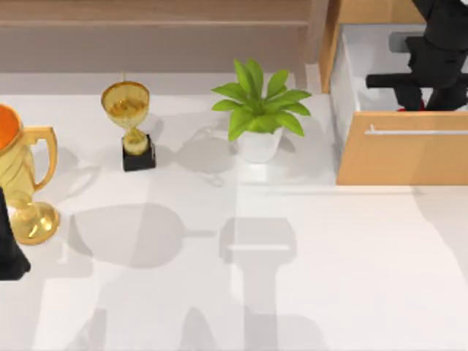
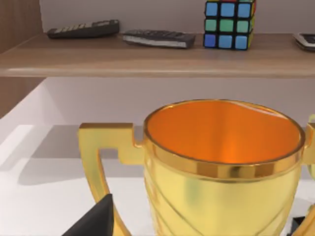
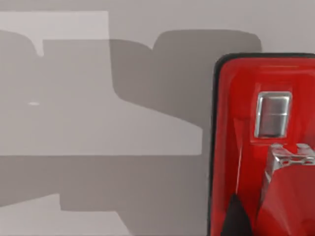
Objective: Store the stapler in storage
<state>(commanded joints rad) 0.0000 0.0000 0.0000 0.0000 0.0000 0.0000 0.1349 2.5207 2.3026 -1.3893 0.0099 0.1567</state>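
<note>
Stapler [image 3: 261,147] is filling my right wrist view; my right gripper [image 1: 431,102] is hanging inside the open storage [image 1: 402,157] at 2 o'clock, grip state unclear. Left arm is idling by the big trophy [image 1: 22,183] at 9 o'clock.

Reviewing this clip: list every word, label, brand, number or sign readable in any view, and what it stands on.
None can be read.
Two remotes on the wall shelf: key markings too small to read.
Cube: plain coloured squares.
Large trophy, small trophy with its black base: no engraving visible.
Stapler, held over the storage by the right gripper: no brand visible.
</note>
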